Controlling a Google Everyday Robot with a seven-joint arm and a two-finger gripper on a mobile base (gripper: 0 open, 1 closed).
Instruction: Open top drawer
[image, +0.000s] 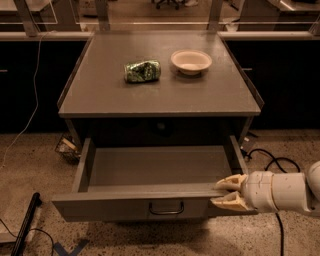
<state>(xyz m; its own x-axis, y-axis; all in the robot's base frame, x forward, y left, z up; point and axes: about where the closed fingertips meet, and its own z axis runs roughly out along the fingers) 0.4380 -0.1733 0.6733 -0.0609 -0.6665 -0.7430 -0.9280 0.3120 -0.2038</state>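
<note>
The single arm (285, 192) reaches in from the right edge of the view, low and roughly level, its thick white forearm pointing left. At its tip the end effector (224, 192) sits in the lower right, its two tan fingers (231, 182) spread apart, one above the other, tips pointing left.
</note>
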